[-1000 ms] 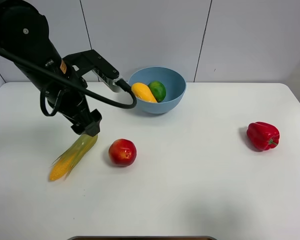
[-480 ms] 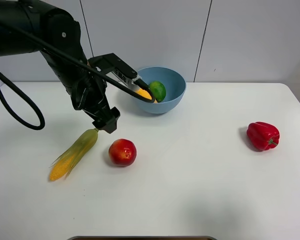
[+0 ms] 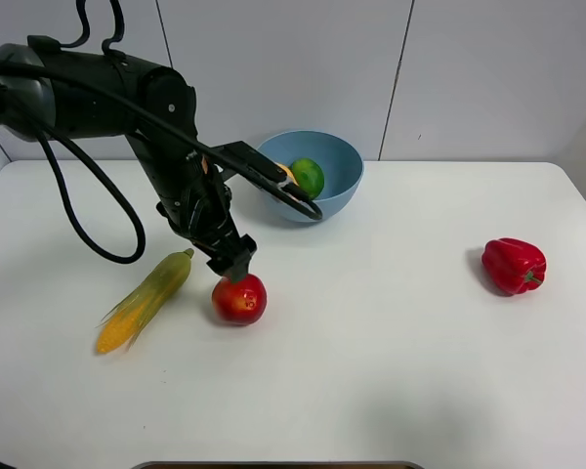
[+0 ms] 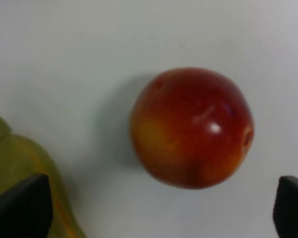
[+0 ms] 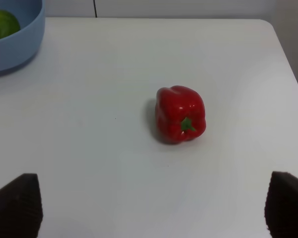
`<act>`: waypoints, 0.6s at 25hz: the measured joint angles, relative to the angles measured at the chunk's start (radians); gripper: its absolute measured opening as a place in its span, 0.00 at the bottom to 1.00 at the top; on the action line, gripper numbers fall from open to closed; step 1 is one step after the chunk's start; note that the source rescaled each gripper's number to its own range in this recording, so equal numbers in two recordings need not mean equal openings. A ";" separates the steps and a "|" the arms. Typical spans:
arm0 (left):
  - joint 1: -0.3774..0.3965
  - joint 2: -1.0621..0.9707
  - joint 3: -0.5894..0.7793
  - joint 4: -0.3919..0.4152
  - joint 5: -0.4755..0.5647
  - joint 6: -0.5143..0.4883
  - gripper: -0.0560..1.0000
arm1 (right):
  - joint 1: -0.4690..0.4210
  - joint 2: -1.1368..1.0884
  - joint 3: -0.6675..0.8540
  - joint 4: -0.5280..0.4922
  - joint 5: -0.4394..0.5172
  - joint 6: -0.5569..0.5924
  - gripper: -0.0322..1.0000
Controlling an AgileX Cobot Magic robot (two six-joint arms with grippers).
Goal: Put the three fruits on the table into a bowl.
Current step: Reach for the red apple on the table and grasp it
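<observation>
1. Your left gripper [image 3: 236, 271] hangs directly over the apple [image 3: 239, 298], with its tip at the fruit's top. The high view does not show whether they touch.
2. In the left wrist view its fingertips [image 4: 21, 208] stand wide apart at opposite edges of the frame, with nothing clasped. The apple lies beyond the tips, within the span of the gap.
3. The apple rests on the table [image 3: 371, 371], close beside the husk end of the corn cob [image 3: 145, 300] but apart from it.
4. The bowl [image 3: 342, 195] sits at the rear of the table. The lime [image 3: 307, 177] is inside it. Beside the lime you can see only a sliver of the mango [image 3: 286, 176]; the arm hides the rest.
5. Your right gripper [image 5: 151, 210] is spread and empty. It looks onto the bell pepper [image 5: 181, 120], which lies on the table's right side, well apart from the bowl.
</observation>
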 joint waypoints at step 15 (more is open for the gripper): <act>-0.087 0.078 0.000 0.067 -0.063 -0.059 0.90 | 0.000 0.000 0.000 0.000 0.000 0.000 1.00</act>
